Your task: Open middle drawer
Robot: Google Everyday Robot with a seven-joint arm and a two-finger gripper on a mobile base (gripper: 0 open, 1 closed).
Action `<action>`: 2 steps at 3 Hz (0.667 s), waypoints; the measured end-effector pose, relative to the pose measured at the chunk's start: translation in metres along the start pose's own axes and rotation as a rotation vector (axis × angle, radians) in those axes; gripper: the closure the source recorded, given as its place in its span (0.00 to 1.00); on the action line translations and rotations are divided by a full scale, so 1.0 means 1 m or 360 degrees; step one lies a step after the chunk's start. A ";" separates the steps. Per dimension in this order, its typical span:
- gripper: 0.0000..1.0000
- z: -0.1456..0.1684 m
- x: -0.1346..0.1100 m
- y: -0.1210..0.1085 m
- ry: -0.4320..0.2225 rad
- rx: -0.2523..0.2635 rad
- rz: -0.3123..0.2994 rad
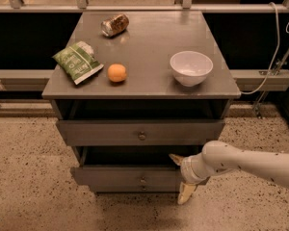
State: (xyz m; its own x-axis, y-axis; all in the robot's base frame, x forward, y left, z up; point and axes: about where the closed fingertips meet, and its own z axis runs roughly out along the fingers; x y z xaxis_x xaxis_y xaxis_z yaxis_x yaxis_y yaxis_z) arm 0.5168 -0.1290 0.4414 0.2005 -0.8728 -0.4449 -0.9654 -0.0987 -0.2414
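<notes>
Grey wooden middle drawer [120,176] low in the cabinet [149,47], beneath the top drawer [101,132], standing slightly forward, inside lost in shadow, right end covered by the gripper [179,178]. Jaws spread wide, one finger [176,158] above the front's top edge and the other below it, contact with the wood impossible to judge; arm [250,163] cut off at the right edge. On the cabinet's top, a bowl [191,67], orange [117,72], green bag [78,61] and tipped can [114,24], label unreadable.
</notes>
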 end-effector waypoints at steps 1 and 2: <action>0.00 0.013 0.009 -0.006 0.0000 0.0004 0.0036; 0.04 0.025 0.017 -0.007 -0.0003 0.0005 0.0065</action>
State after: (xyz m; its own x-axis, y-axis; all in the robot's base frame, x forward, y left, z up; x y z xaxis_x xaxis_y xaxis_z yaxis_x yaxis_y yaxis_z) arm 0.5309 -0.1310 0.4142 0.1611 -0.8754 -0.4559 -0.9723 -0.0615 -0.2256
